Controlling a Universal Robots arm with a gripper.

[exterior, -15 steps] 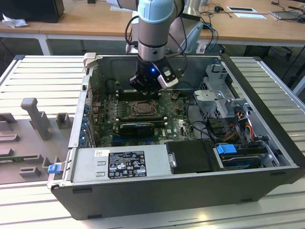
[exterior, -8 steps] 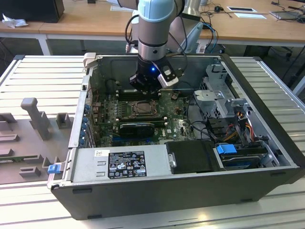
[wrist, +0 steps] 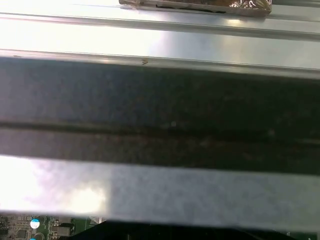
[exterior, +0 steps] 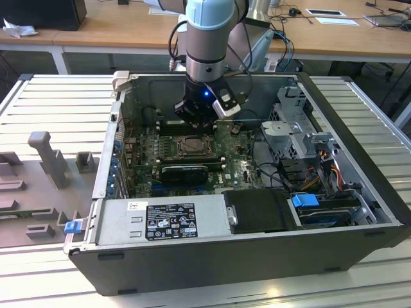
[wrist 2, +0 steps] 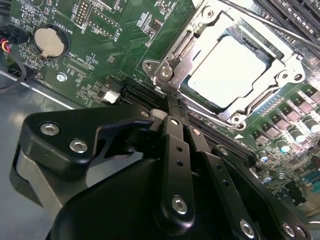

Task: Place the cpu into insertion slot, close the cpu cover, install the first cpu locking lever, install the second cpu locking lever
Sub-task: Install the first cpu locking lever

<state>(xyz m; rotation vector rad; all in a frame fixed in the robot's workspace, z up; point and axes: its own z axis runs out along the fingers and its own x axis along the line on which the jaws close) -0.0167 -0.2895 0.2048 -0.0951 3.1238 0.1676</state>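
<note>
The cpu (wrist 2: 227, 70) lies flat in the insertion slot (exterior: 192, 147) on the green motherboard (exterior: 146, 153), its pale silver top showing through the window of the cpu cover (wrist 2: 280, 77). The cover rests down over the chip. A thin metal lever (wrist 2: 272, 22) runs along one side of the socket, and another lever arm (wrist 2: 181, 49) lies along the adjoining side. My gripper (wrist 2: 170, 100) is shut, its black fingers (wrist 2: 173, 145) pressed together, with the tip at the socket's corner by the hinge screws. In the exterior view the gripper (exterior: 194, 120) hangs just behind the socket.
The open computer case (exterior: 212, 256) surrounds the board. A black box (exterior: 260, 210) and a labelled silver panel (exterior: 173, 221) lie in front, and a drive cage (exterior: 302, 131) with cables on the exterior view's right. A coin battery (wrist 2: 49, 40) sits nearby. Grey fixtures (exterior: 48, 157) stand outside the case.
</note>
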